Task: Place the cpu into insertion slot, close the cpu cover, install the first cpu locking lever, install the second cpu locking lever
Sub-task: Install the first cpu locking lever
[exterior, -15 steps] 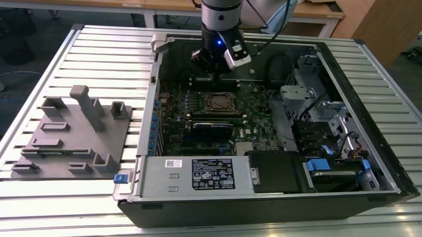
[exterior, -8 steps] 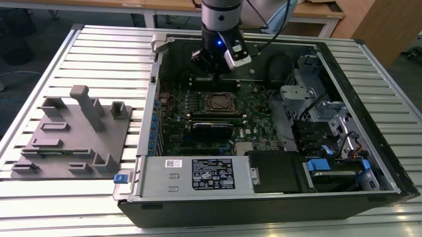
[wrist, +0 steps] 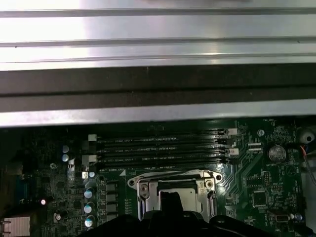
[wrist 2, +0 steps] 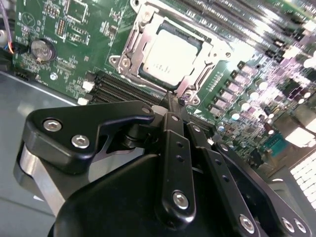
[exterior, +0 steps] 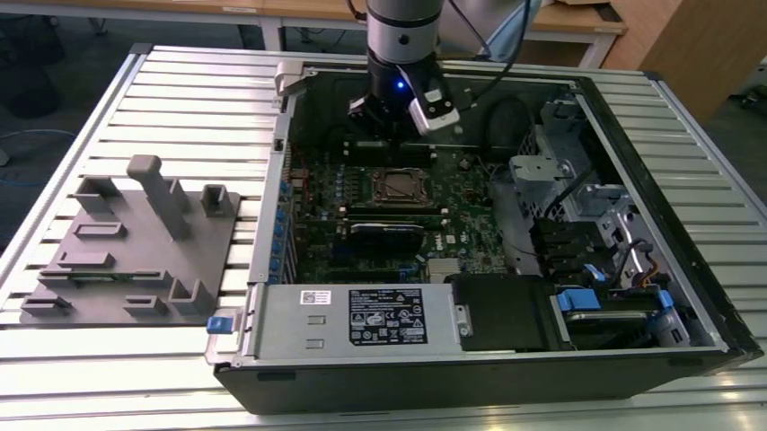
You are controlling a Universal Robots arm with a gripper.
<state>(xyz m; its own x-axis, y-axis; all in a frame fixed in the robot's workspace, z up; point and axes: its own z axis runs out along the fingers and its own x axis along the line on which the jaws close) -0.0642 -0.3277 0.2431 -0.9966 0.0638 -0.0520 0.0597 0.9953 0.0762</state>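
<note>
The pale silvery square cpu (wrist 2: 170, 52) is seated under the closed silvery-brown metal-frame cpu cover (wrist 2: 129, 55), the black gripper (wrist 2: 174, 101), fingers pinched together and empty, is held near its edge; lever contact is best kept gentle.

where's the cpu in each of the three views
Exterior view: the cpu sits mid-motherboard, below the gripper.
Second wrist view: pale square inside the cpu cover, beyond the gripper's tip.
First wrist view: partly hidden behind the gripper.
Shared landmark: the long black memory slots beside the socket.
</note>
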